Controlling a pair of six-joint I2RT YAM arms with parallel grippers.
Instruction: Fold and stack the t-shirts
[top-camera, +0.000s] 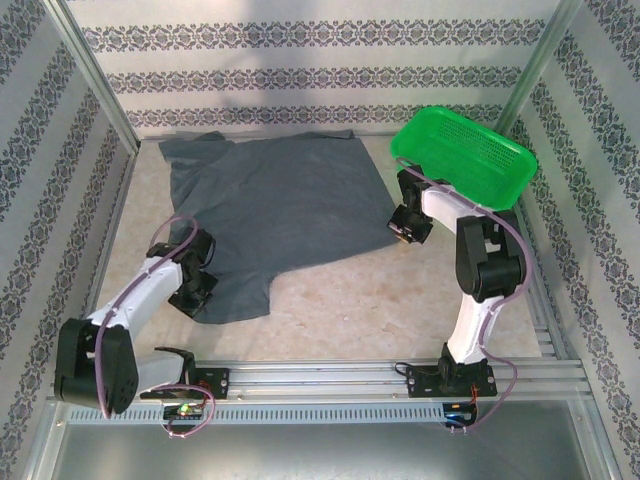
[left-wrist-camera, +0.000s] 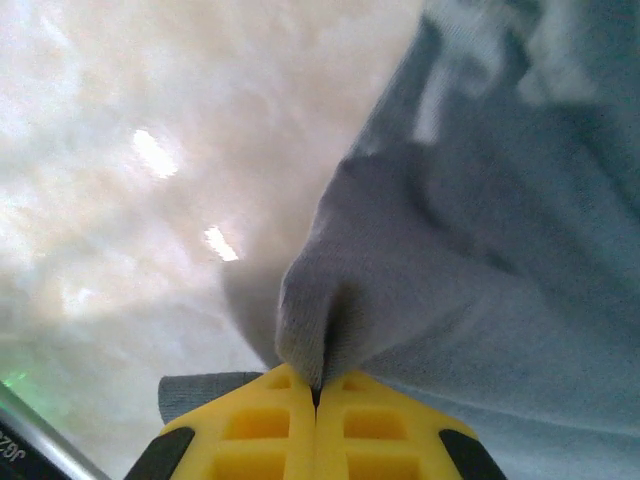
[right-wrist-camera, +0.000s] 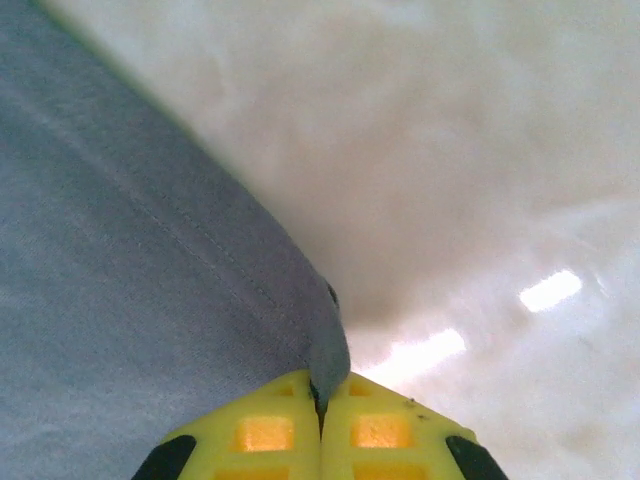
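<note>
Currently legible writing: you are getting no brand or label that reads. A few pale characters are showing at the near-left corner of the left wrist view, cut off by the edge and too blurred to make out.
T-shirt look: you are looking at a t-shirt (top-camera: 270, 215) of plain dark slate-grey cloth, thin and soft. A stitched hem line is running along its right edge in the right wrist view.
T-shirt place: it is lying spread on the table (top-camera: 400, 290), left of centre and wider than the basket. One short sleeve is sticking out at the far left, and a narrower flap is trailing toward the near left.
Left gripper: your left gripper (left-wrist-camera: 316, 385) is sitting at the near-left flap. Its yellow fingers (left-wrist-camera: 255, 425) are clenching a bunched fold of the cloth, which is puckering up right at the tips.
Right gripper: your right gripper (right-wrist-camera: 320, 385) is sitting at the shirt's right edge. Its fingers are pressing together on the hem, with bare table lying to the right of them.
Basket: the green mesh basket (top-camera: 465, 150) is sitting at the far right, just beyond the right arm. You cannot tell whether the arm is touching it.
Walls: patterned paper (top-camera: 300, 75) in grey and white bands is running round the far and side walls.
</note>
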